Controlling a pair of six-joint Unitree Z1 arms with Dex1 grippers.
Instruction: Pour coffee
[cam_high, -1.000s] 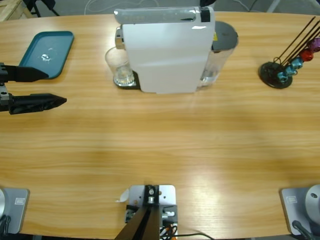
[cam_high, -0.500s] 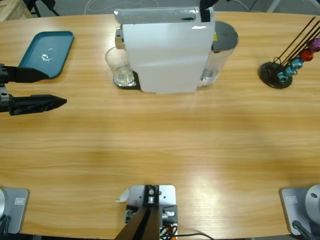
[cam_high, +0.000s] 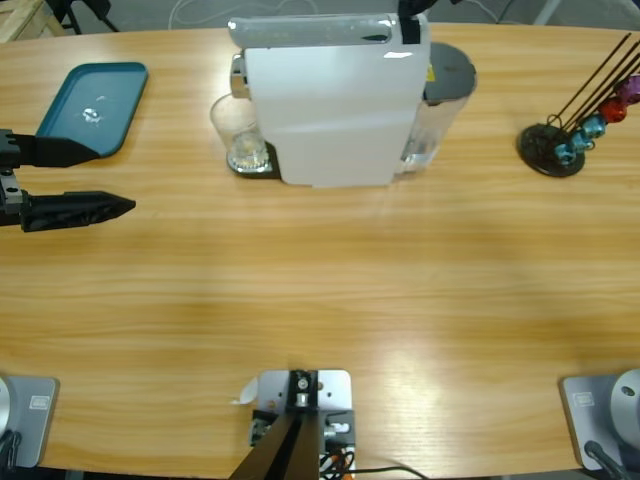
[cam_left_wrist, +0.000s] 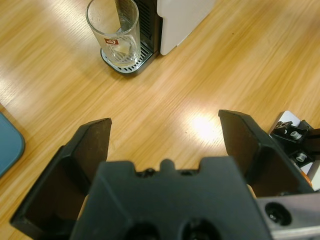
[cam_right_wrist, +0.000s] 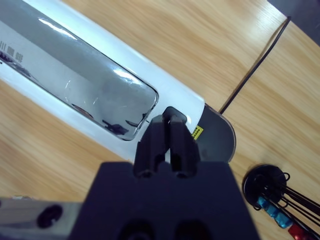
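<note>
Barely any movement is seen since a second ago: the left tool (cam_high: 85, 180), jaws spread, is held beside the tray (cam_high: 118, 82). The right tool (cam_right_wrist: 167, 137), pressed together, is poised over the white machine (cam_high: 330, 110). No coffee is visible in the glass (cam_left_wrist: 114, 31); knocking it would spoil the pour.

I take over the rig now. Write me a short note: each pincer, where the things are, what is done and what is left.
Left pincer: open, empty, low over the table near the teal tray, facing the glass.
Right pincer: shut, tips over the top of the white coffee machine, near its rear.
Glass: upright on the machine's drip grate, under the spout. I see no coffee in it yet.
Capsule stand: far side, untouched.
Done: glass placed.
Left: probably brew, then take the glass away.
</note>
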